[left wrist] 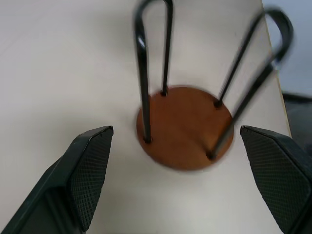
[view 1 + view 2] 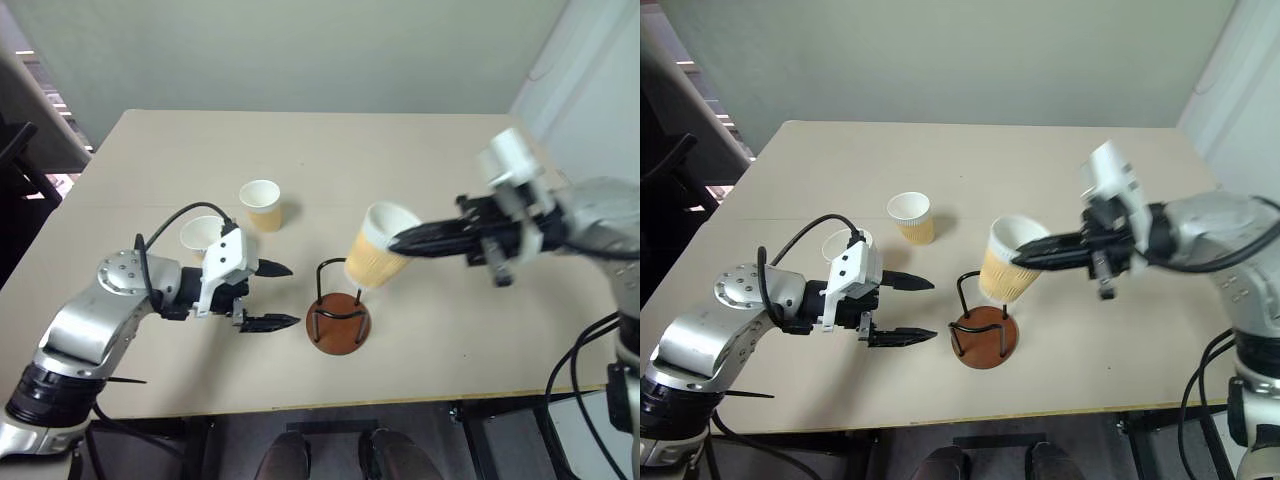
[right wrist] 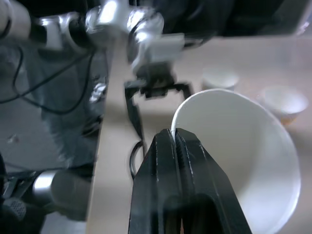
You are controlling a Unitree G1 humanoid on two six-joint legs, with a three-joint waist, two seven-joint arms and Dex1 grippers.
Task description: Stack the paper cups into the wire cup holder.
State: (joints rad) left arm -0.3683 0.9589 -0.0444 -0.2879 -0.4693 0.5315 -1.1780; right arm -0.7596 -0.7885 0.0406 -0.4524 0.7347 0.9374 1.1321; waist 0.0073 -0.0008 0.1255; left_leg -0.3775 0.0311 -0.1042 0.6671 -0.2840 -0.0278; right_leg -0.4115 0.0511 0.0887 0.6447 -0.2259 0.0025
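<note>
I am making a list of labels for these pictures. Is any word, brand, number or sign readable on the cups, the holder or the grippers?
None can be read. The paper cups have plain walls, and the wire cup holder and both grippers carry no print.

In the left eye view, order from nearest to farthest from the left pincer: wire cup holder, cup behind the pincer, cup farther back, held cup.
From the left pincer:
1. Wire cup holder, just right.
2. Cup behind it; close to first.
3. Farther cup, behind.
4. Held cup, right, above holder.
</note>
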